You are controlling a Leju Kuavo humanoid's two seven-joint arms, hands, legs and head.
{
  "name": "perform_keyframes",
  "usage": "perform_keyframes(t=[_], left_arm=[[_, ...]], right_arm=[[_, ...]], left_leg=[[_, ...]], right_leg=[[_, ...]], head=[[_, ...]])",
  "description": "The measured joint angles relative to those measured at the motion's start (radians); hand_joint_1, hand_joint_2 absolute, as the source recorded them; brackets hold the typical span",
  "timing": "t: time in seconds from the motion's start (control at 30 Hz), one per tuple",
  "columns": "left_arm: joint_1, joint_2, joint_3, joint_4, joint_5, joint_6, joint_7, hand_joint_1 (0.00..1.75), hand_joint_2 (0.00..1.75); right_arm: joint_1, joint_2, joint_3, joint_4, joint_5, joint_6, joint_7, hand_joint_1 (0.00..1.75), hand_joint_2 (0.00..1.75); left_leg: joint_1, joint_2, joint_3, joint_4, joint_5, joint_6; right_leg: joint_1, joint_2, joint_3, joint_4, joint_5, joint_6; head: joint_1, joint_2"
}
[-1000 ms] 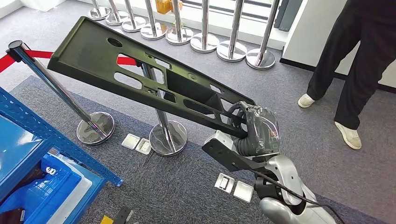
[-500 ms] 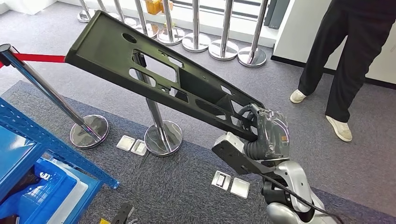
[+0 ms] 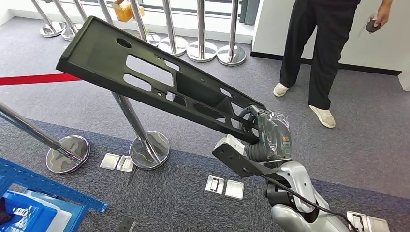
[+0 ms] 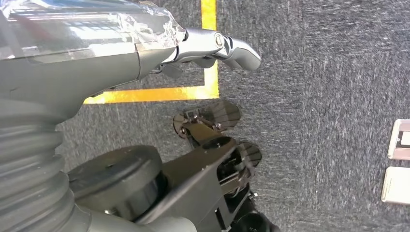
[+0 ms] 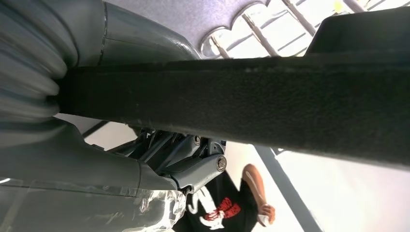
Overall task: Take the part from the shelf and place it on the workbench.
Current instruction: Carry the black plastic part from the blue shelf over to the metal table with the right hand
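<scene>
Head view: the right hand grips one end of the long black part, which slants up toward 10 o'clock above grey carpet. Chrome stanchions with a red belt stand beneath it, more posts at 12 o'clock. Metal floor plates lie at 6 o'clock, a blue shelf at 8 o'clock, and a person in dark trousers stands at 1 o'clock.

Left wrist view: the left hand hangs over dark carpet with a yellow floor line; it holds nothing, its fingers extended.

Right wrist view: the part's dark edge crosses the hand, the person behind.
</scene>
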Motion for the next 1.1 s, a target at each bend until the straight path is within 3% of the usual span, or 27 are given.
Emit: perform_keyframes(t=[0.07, 0.13, 0.2, 0.27, 0.3, 0.33, 0.37, 0.43, 0.5, 0.6, 0.67, 0.77, 0.8, 0.83, 0.87, 0.97, 1.03, 1.1], left_arm=[[-0.001, 0.001, 0.001, 0.0, 0.0, -0.001, -0.001, 0.0, 1.75], [-0.003, 0.002, 0.002, 0.0, 0.0, -0.001, -0.002, 0.0, 1.75], [-0.003, 0.002, 0.003, 0.0, 0.0, -0.001, -0.004, 0.0, 1.75], [-0.002, 0.003, 0.003, 0.0, 0.0, -0.001, -0.004, 0.0, 1.75], [-0.001, 0.003, 0.003, 0.0, 0.0, -0.001, -0.004, 0.0, 1.75], [-0.001, 0.003, 0.003, 0.0, 0.0, -0.001, -0.004, 0.0, 1.75], [-0.002, 0.003, 0.003, 0.0, 0.0, -0.001, -0.004, 0.0, 1.75], [-0.004, 0.004, 0.003, 0.0, 0.0, 0.0, -0.005, 0.0, 1.75], [-0.006, 0.005, 0.004, 0.0, 0.0, 0.001, -0.006, 0.0, 1.75], [-0.008, 0.006, 0.004, 0.0, 0.0, 0.002, -0.006, 0.0, 1.75], [-0.01, 0.006, 0.005, 0.0, 0.0, 0.002, -0.006, 0.0, 1.75], [-0.01, 0.006, 0.008, 0.0, -0.003, 0.002, -0.006, 0.0, 1.75], [-0.009, 0.006, 0.009, 0.0, -0.004, 0.003, -0.006, 0.0, 1.75], [-0.007, 0.006, 0.009, 0.0, -0.006, 0.004, -0.006, 0.0, 1.75], [-0.007, 0.006, 0.009, 0.0, -0.008, 0.004, -0.005, 0.0, 1.75], [-0.008, 0.006, 0.01, 0.0, -0.009, 0.004, -0.005, 0.0, 1.75], [-0.008, 0.007, 0.011, 0.0, -0.011, 0.004, -0.005, 0.0, 1.75], [-0.01, 0.007, 0.011, 0.0, -0.017, 0.004, -0.005, 0.0, 1.75]], right_arm=[[0.002, 0.0, 0.0, 0.0, 0.0, 0.0, 0.001, 1.75, 1.75], [0.002, 0.0, 0.0, 0.0, 0.0, 0.0, 0.001, 1.75, 1.75], [0.001, 0.0, 0.0, 0.0, 0.0, 0.0, 0.001, 1.75, 1.75], [0.001, 0.0, 0.0, 0.0, 0.0, 0.0, 0.002, 1.75, 1.75], [0.002, 0.0, 0.0, 0.0, 0.0, 0.0, 0.002, 1.75, 1.75], [0.003, 0.0, 0.0, 0.0, 0.0, 0.0, 0.002, 1.75, 1.75], [0.003, 0.0, 0.0, 0.0, 0.0, 0.0, 0.002, 1.75, 1.75], [0.002, 0.0, 0.0, 0.0, 0.001, 0.0, 0.002, 1.75, 1.75], [0.0, 0.0, 0.0, -0.001, 0.001, -0.001, 0.002, 1.75, 1.75], [-0.001, 0.0, -0.001, -0.002, 0.002, -0.001, 0.002, 1.75, 1.75], [-0.006, 0.002, -0.001, -0.002, 0.003, -0.001, 0.002, 1.75, 1.75], [-0.012, 0.004, -0.001, -0.002, 0.003, -0.001, 0.001, 1.75, 1.75], [-0.012, 0.004, -0.001, -0.002, 0.003, -0.001, 0.001, 1.75, 1.75], [-0.011, 0.004, -0.001, -0.002, 0.003, -0.001, 0.001, 1.75, 1.75], [-0.011, 0.004, -0.001, -0.002, 0.003, -0.001, 0.001, 1.75, 1.75], [-0.014, 0.004, -0.001, -0.002, 0.002, -0.001, 0.001, 1.75, 1.75], [-0.015, 0.004, -0.001, -0.002, 0.0, -0.001, 0.001, 1.75, 1.75], [-0.015, 0.004, -0.001, -0.002, -0.001, -0.002, 0.001, 1.75, 1.75]], left_leg=[[-0.003, 0.007, 0.002, -0.012, 0.002, 0.005], [0.0, 0.024, 0.008, -0.028, 0.012, 0.015], [0.004, 0.042, 0.012, -0.041, 0.02, 0.022], [0.003, 0.059, 0.01, -0.041, 0.02, 0.025], [0.003, 0.068, 0.009, -0.04, 0.02, 0.025], [0.004, 0.076, 0.009, -0.038, 0.018, 0.024], [0.006, 0.083, 0.01, -0.035, 0.016, 0.021], [0.007, 0.095, 0.009, -0.025, 0.007, 0.012], [0.004, 0.103, 0.007, -0.013, 0.0, 0.001], [0.006, 0.112, 0.007, -0.009, -0.005, -0.012], [0.011, 0.093, -0.005, 0.029, -0.035, -0.022], [0.012, 0.061, -0.082, 0.207, -0.126, -0.027], [0.012, 0.059, -0.106, 0.256, -0.139, -0.026], [0.011, 0.057, -0.115, 0.271, -0.133, -0.023], [0.011, 0.055, -0.106, 0.248, -0.108, -0.019], [0.009, 0.021, -0.026, 0.058, -0.009, -0.005], [0.006, 0.002, -0.004, -0.002, 0.006, -0.002], [0.004, 0.013, -0.002, -0.012, 0.009, 0.003]], right_leg=[[-0.003, 0.015, -0.004, -0.003, 0.005, 0.011], [-0.001, 0.002, -0.011, 0.014, -0.01, 0.019], [0.001, -0.035, -0.048, 0.099, -0.064, 0.025], [-0.002, -0.055, -0.105, 0.225, -0.123, 0.033], [-0.005, -0.059, -0.121, 0.263, -0.133, 0.036], [-0.008, -0.062, -0.119, 0.265, -0.123, 0.04], [-0.011, -0.067, -0.097, 0.225, -0.096, 0.042], [-0.012, -0.09, -0.026, 0.088, -0.036, 0.045], [-0.009, -0.103, 0.011, 0.007, -0.014, 0.036], [-0.005, -0.088, 0.007, 0.0, -0.011, 0.018], [-0.006, -0.078, 0.007, -0.005, -0.006, 0.006], [-0.004, -0.062, 0.007, -0.007, -0.003, -0.001], [-0.003, -0.055, 0.007, -0.007, -0.003, -0.001], [-0.002, -0.047, 0.007, -0.006, -0.003, -0.001], [-0.001, -0.038, 0.008, -0.006, -0.003, -0.001], [-0.001, -0.013, 0.01, -0.004, -0.003, 0.001], [-0.003, 0.001, 0.005, -0.003, -0.001, 0.008], [-0.006, 0.012, 0.001, -0.005, 0.002, 0.019]], head=[[-0.001, 0.0], [0.003, 0.0], [0.014, 0.0], [0.024, 0.0], [0.028, 0.0], [0.032, 0.0], [0.036, 0.0], [0.045, 0.0], [0.048, 0.0], [0.04, 0.0], [0.033, 0.0], [0.016, 0.0], [0.013, 0.0], [0.011, 0.0], [0.01, 0.0], [0.007, 0.0], [0.007, 0.0], [0.008, 0.0]])
